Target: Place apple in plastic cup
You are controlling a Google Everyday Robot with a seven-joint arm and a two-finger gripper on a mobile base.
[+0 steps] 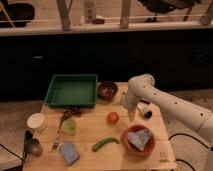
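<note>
The apple (113, 118), small, round and red-orange, sits on the wooden table (90, 131) near its middle. The plastic cup (69, 126), short and pale yellow-green, stands to the apple's left, about a quarter of the table's width away. My gripper (132, 117) hangs from the white arm (150, 92) and points down just right of the apple, close to it and apart from it. It holds nothing that I can see.
A green tray (71, 90) and a dark red bowl (107, 90) stand at the back. Grapes (72, 111), a cream-white cup (36, 122), a metal cup (33, 147), a fork (56, 140) and a blue sponge (69, 152) lie left. A green pepper (105, 144) and an orange bowl (137, 139) are at the front.
</note>
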